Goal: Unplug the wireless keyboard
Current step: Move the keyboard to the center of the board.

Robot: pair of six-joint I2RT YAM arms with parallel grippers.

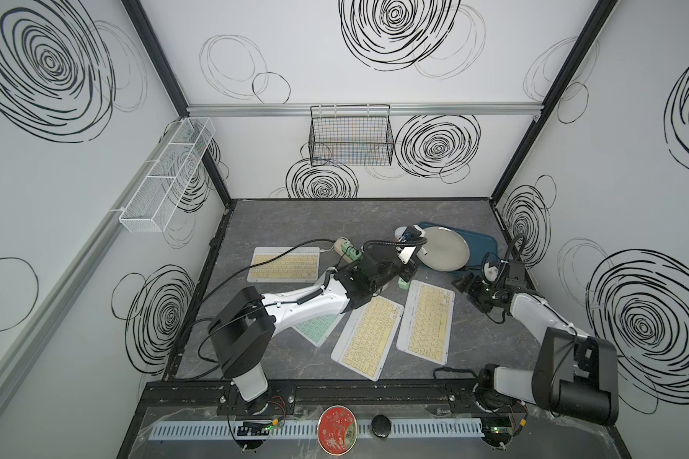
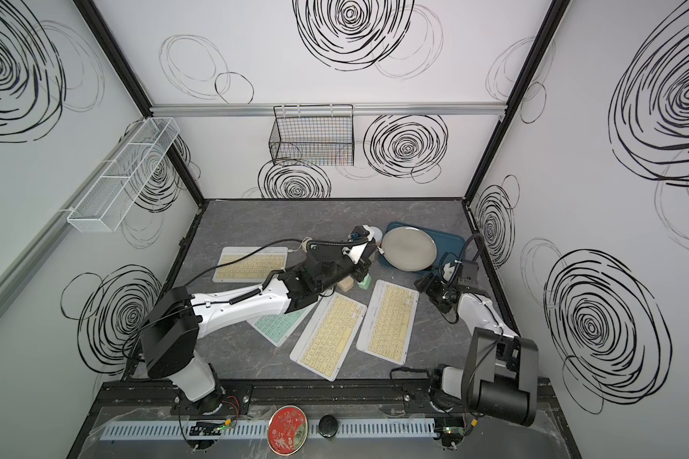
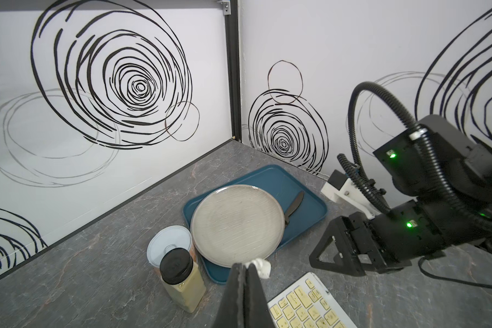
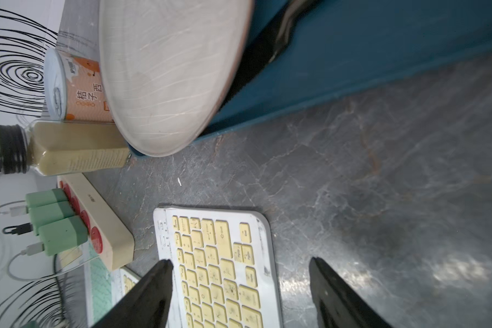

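Observation:
A white keyboard with yellow keys (image 1: 426, 322) lies right of centre, and its far corner (image 4: 210, 255) shows in the right wrist view. Above that corner my right gripper (image 4: 240, 261) hangs open, one finger on each side, gripping nothing. It sits at the keyboard's far right corner in both top views (image 1: 464, 283) (image 2: 424, 283). My left gripper (image 3: 245, 265) is shut on a small white plug (image 3: 262, 268), just past the keyboard's far edge by the tray. A second such keyboard (image 1: 285, 264) at the back left has a white cable running to the power strip (image 4: 103, 227).
The beige power strip carries three green chargers (image 4: 54, 227). A blue tray (image 3: 310, 198) holds a grey plate (image 3: 236, 224) and a black knife (image 3: 294, 204). A bottle (image 3: 182, 284) and a can (image 3: 169, 244) stand beside it. Another yellow-keyed keyboard (image 1: 368, 337) and a green one (image 1: 315, 326) lie nearer the front.

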